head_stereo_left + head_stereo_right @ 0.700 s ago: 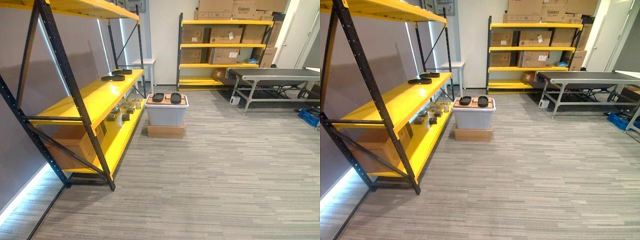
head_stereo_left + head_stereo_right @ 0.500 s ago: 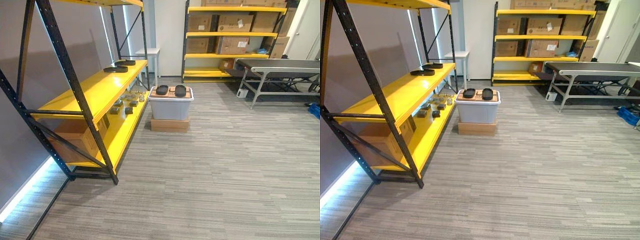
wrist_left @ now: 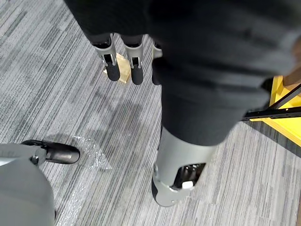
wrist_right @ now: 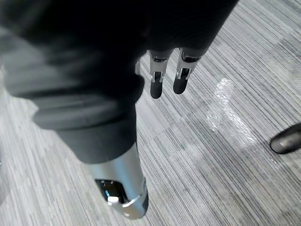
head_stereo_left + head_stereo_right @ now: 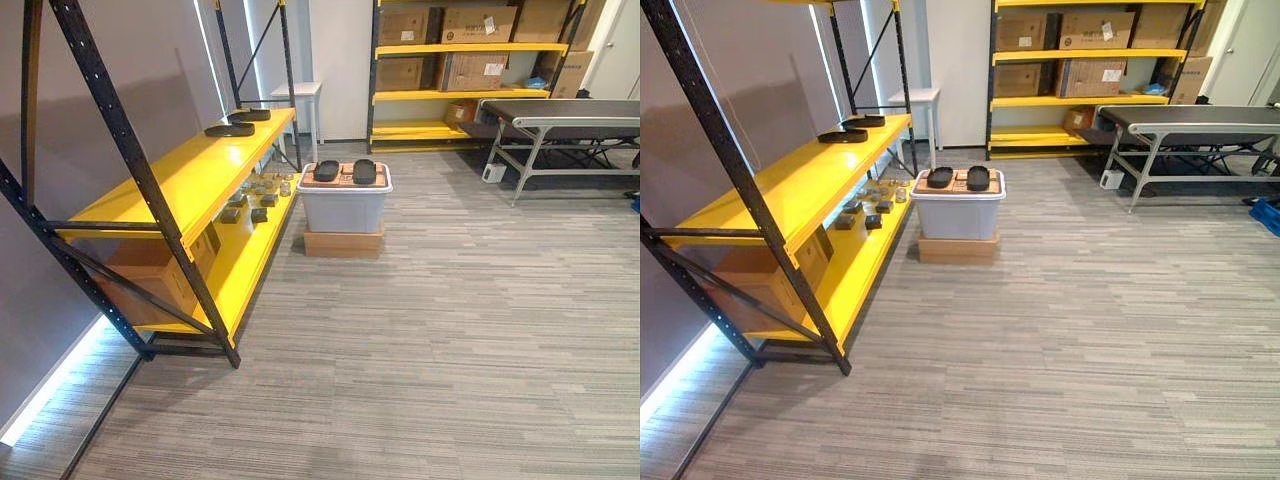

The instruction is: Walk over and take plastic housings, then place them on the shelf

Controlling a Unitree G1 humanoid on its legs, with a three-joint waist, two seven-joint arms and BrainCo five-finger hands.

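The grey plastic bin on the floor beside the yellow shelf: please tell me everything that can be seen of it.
The grey plastic bin is a rectangular tub with a paler rimmed lid, shut and upright. It stands on a flat brown box on the grey striped floor, close beside the yellow shelf rack. On its lid lies a brown sheet carrying two black oval plastic housings side by side.

plastic housings (image 5: 978,178) atop bin (image 5: 957,217), yellow shelf (image 5: 790,187) beside
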